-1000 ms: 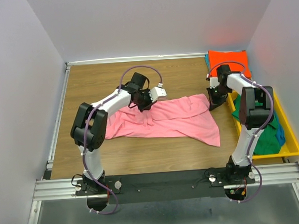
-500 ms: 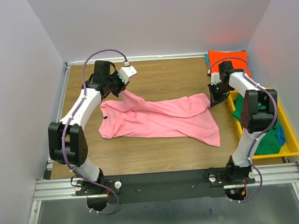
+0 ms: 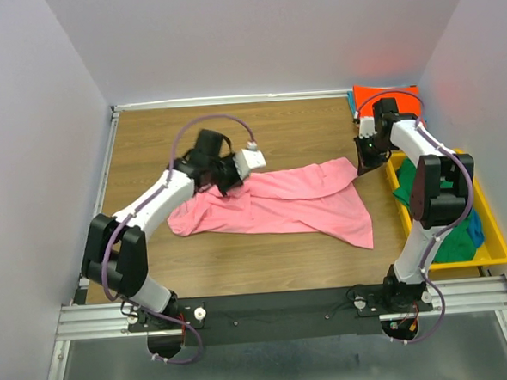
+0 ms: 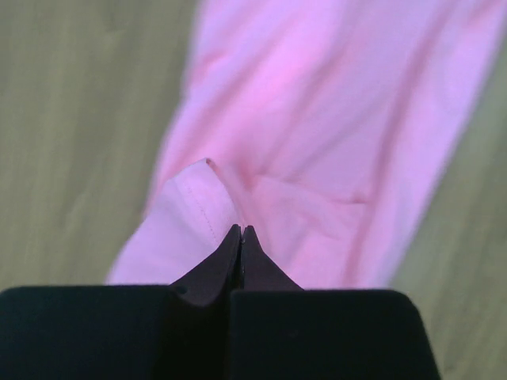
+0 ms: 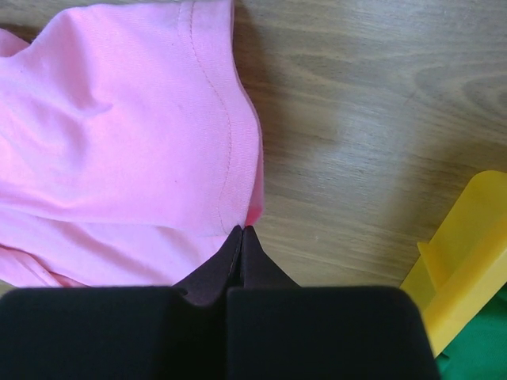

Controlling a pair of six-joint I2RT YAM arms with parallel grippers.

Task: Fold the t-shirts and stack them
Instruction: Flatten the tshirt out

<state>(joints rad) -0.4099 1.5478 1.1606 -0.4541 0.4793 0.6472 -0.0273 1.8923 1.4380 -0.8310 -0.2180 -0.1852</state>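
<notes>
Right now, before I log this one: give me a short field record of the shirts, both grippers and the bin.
shirt on table: soft pink t-shirt, crumpled, unfolded
left gripper: shut, pinching a fold near its left end
right gripper: shut on its right hem
far right corner: bright orange shirt
yellow plastic bin: green shirt, blue cloth inside

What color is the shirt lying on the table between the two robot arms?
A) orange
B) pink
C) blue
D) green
B: the pink t-shirt lies rumpled on the wooden table, and the left claw and right claw are each pinched shut on an edge of it.
</notes>
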